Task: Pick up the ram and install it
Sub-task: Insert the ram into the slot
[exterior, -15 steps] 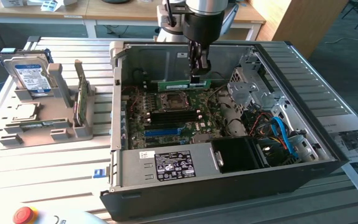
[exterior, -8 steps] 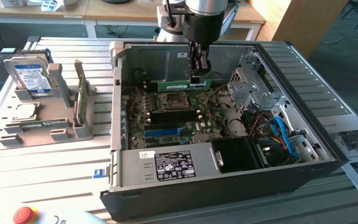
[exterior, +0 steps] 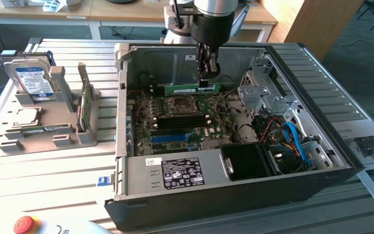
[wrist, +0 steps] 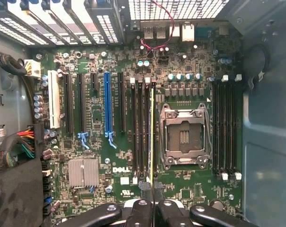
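Table (exterior: 57, 165): slatted, bearing an open case (exterior: 239, 195).
Gripper (exterior: 206, 82): clenched on the ram (exterior: 188, 89), inside the case's far part.
Wrist view: ram edge-on over slots (wrist: 140, 127) beside the socket (wrist: 184, 137).
Exterior view's left: drive (exterior: 34, 80) in a rack (exterior: 50, 131).

1. The ram (exterior: 183, 89): long, narrow green circuit-board stick with dark chips along its face.
2. Pinched toward one end in the closed claw (exterior: 204, 84), standing level on its long edge.
3. Inside the open computer case (exterior: 239, 207), over the motherboard (exterior: 174, 122).
4. From the wrist view, seen edge-on as a thin pale line along the black memory slots (wrist: 139, 132), just beside the processor socket (wrist: 184, 137).
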`<state>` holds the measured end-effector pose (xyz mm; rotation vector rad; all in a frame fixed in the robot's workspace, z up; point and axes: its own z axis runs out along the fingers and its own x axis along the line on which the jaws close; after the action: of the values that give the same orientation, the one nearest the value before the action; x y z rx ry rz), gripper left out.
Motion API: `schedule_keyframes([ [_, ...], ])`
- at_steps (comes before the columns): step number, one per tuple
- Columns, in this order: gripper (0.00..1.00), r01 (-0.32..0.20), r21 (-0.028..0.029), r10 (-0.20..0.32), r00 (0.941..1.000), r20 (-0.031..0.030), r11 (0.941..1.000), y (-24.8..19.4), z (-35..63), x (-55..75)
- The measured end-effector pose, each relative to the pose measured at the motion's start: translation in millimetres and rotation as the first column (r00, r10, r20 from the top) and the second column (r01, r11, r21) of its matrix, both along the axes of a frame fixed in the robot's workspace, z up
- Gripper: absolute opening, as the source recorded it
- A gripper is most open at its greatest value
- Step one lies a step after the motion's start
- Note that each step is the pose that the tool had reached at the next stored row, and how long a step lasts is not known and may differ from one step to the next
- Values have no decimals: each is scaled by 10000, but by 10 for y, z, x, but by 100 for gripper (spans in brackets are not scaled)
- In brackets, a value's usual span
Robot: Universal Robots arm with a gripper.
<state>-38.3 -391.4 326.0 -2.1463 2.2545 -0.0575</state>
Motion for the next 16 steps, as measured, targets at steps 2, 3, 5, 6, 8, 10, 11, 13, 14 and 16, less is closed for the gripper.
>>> schedule_keyframes([
  [2, 12, 1, 34, 0, 10000, -77, 10000, -3, 1, 2],
  [3, 12, 1, 56, -1, 9999, -110, 10000, -5, 1, 2],
  [5, 12, 2, 108, 0, 9998, -182, 9999, -11, 0, 3],
  [6, 12, 2, 139, 1, 9998, -215, 9999, -15, 0, 4],
  [8, 12, 3, 173, 2, 9996, -279, 9999, -18, 0, 5],
  [10, 12, 4, 207, 2, 9996, -298, 9998, -21, 0, 4],
  [11, 12, 4, 207, 2, 9996, -298, 9998, -21, 1, 4],
  [13, 12, 4, 208, 2, 9996, -298, 9998, -20, 1, 4],
  [14, 12, 4, 208, 3, 9996, -298, 9998, -20, 0, 4],
  [16, 12, 3, 208, 3, 9996, -299, 9998, -21, -1, 4],
])
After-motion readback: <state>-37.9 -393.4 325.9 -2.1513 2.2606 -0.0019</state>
